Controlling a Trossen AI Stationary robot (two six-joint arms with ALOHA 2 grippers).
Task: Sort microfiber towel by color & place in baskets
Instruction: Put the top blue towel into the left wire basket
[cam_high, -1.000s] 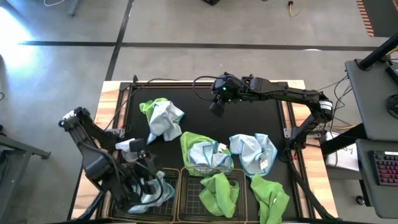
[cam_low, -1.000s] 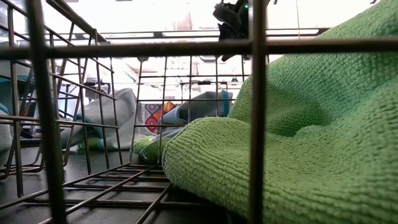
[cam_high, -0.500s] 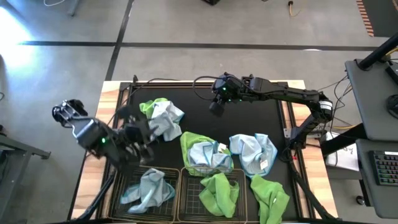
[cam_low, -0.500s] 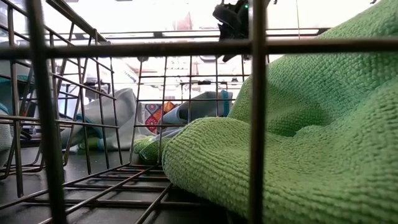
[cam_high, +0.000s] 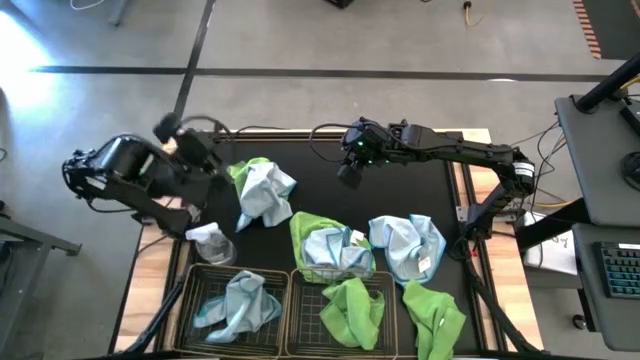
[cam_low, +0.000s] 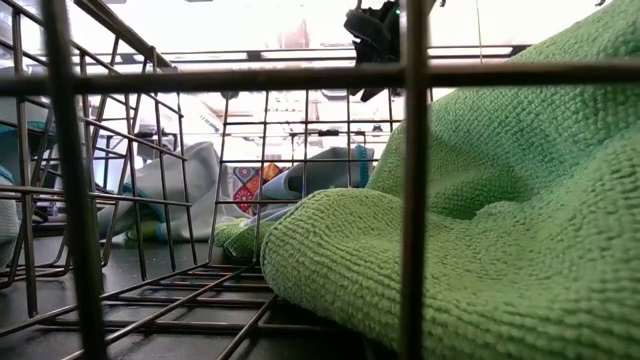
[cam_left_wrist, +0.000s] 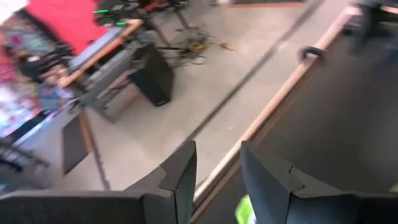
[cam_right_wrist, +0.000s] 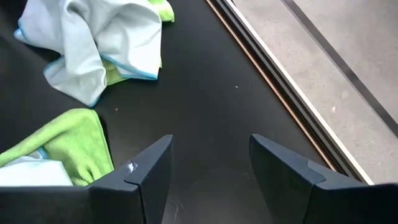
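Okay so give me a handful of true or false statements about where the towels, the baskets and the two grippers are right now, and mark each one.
1. The left basket holds a pale blue towel. True.
2. The right basket holds only a blue towel. False: a lime green towel lies in it.
3. The left gripper is shut on a towel. False: its fingers are apart with nothing between them, and it is raised near the table's far left edge.
4. The right gripper is open over bare black mat. True.
5. Every towel is already sorted. False: a blue and green pair sits on the mat, and more lie nearer the baskets.
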